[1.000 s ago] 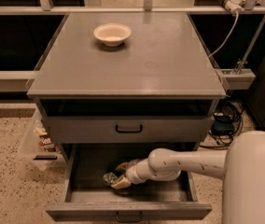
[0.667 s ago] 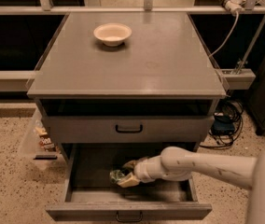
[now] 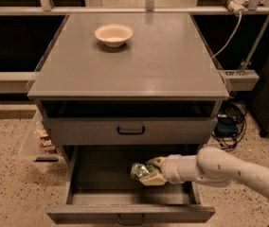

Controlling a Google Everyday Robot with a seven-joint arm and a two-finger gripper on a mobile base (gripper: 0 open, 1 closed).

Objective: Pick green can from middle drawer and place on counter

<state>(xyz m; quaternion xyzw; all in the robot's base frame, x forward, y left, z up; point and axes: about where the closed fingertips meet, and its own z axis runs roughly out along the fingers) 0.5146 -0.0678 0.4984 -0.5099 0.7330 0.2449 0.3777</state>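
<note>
- The small, shiny green-and-silver dented metal can [image 3: 138,170] is being held inside the wide grey metal middle drawer [image 3: 101,176], which is standing pulled open. The can is being held a little right of the drawer's centre, about midway between its back wall and its front panel.
- The cream two-finger claw [image 3: 149,171] is reaching into that drawer from the drawer's right side, carried on a pale rounded arm [image 3: 219,167].
- The can is being pinched by the claw, as far as can be judged: one finger is showing over the can's far side and the other under its near side.
- The can is lying at the claw's tip, touching it, on the side towards the drawer's left wall. Its long axis cannot be told, since it is being partly covered.
- The can is being held clear of the drawer floor.
- The coming move is being judged as a lift up and out towards the drawer's front, kept clear of the closed grey drawer front [image 3: 92,131] just above the drawer's back.
- The large smooth grey table [image 3: 163,65] is lying well above and behind the drawer, and a cream round bowl [image 3: 114,34] is being carried on it.
</note>
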